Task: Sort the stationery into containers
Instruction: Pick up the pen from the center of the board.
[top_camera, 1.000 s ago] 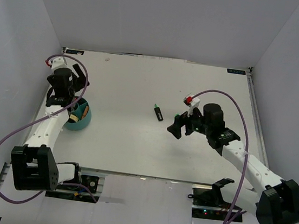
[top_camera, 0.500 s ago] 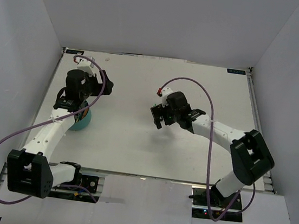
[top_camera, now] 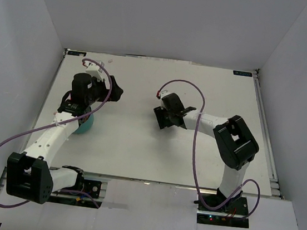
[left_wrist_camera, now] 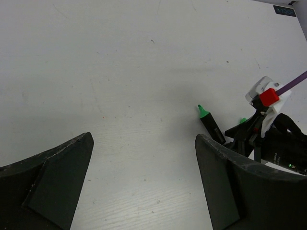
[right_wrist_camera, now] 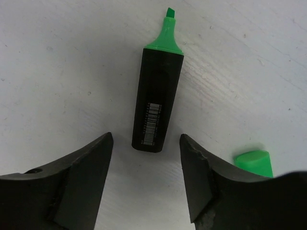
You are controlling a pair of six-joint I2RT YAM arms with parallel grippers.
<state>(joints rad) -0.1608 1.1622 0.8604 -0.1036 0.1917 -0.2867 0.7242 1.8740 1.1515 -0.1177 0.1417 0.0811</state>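
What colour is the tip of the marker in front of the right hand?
Green, on a black-bodied marker; clearest in the right wrist view.

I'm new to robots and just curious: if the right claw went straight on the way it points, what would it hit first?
Most likely the black marker with the green tip, lying on the table just ahead, in line with the gap of the open right gripper. Exact depth is unclear.

Left arm (top_camera: pixel 47 135) stretches up the left side, elbow bent, wrist swung toward the right. The left gripper (top_camera: pixel 115 92) is held aloft with its jaws gaping wide. Right arm (top_camera: pixel 234 142) rises from its base and folds sharply at the elbow, forearm running leftward. The right gripper (top_camera: pixel 160 120) points down, sitting low, jaws spread apart.
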